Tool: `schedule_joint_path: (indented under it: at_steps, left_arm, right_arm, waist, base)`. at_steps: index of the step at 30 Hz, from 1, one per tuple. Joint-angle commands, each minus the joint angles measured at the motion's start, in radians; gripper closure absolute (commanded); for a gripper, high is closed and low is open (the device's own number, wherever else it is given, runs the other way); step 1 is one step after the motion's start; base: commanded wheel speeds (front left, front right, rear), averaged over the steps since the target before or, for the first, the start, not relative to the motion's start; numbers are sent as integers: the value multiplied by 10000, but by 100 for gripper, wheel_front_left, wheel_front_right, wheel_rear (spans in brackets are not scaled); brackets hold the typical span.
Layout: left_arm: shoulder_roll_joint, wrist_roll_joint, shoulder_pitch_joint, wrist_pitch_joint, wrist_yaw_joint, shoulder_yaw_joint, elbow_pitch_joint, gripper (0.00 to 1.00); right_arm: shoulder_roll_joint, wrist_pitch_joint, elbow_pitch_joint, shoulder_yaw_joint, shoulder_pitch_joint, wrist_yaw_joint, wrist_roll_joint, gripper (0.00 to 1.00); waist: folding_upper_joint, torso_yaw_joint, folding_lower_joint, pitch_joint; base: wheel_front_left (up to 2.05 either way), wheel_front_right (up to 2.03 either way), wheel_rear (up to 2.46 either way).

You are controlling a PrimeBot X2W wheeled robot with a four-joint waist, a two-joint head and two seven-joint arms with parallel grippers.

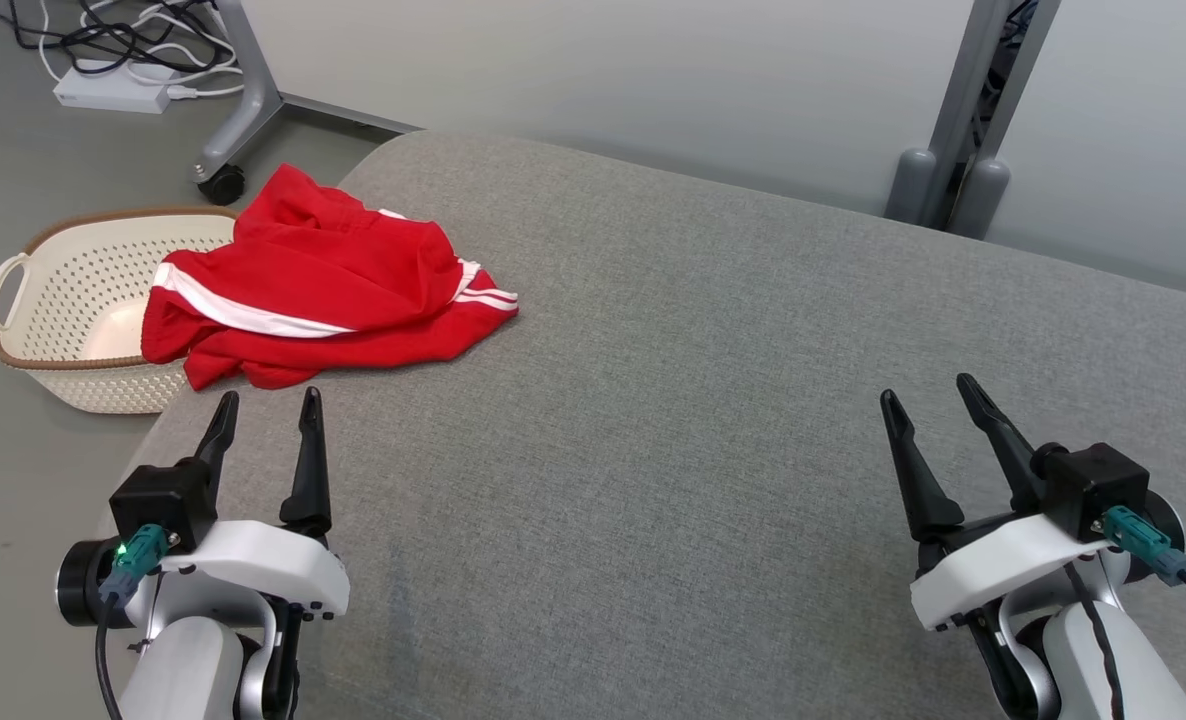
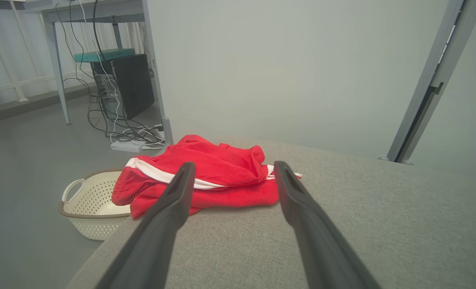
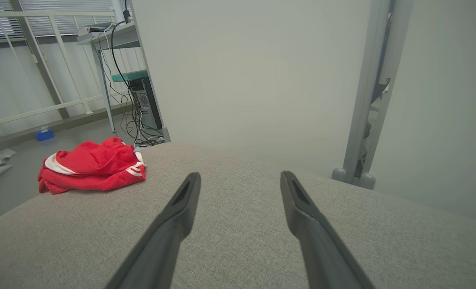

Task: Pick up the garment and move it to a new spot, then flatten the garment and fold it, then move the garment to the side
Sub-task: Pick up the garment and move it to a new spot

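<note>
The garment (image 1: 323,290), a red piece with white stripes, is seen crumpled at the corner of the grey padded surface (image 1: 703,400) closest to the basket (image 1: 103,392), with one edge hanging past the corner and over the basket's rim. The left gripper (image 1: 269,394) is held near the basket, just short of the cloth and not touching it. Its jaws are spread wide and nothing is held. The right gripper (image 1: 926,387) is placed well apart from the basket, above bare grey cover, and its jaws are equally wide and empty. No part of the task is judged to be done, and the first pick-up is the step in hand.

The overhang is judged to be the main risk: if the cloth is nudged toward the basket rather than pinched, it could be pushed off the corner and dropped into the basket. If only the top layer is caught, the bundle could be pulled open and left trailing over the basket. If the descent is too deep, the padded cover could be pinched together with the cloth.
</note>
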Motion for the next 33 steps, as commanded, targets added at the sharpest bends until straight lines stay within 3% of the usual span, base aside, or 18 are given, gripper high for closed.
schedule_joint_path:
  at_steps: [1,24,33]
  left_arm:
    - [60,-23,85,-57,15,20,10,0]
    - [162,-251,-210,-23,54,-44,56,0]
    - [595,-451,-1962,689,54,307,-1020,0]
  right_arm:
    - [-35,30,30,6,-113,19,63,0]
    - [-144,-32,255,146,-37,19,275,0]
    - [-285,200,1,117,-244,19,186,0]
  waist:
    - [0,71,0,31]
    - [0,71,0,-112]
    - [0,-141,0,403]
  base:
    - [0,0,0]
    - [0,0,0]
    - [0,0,0]
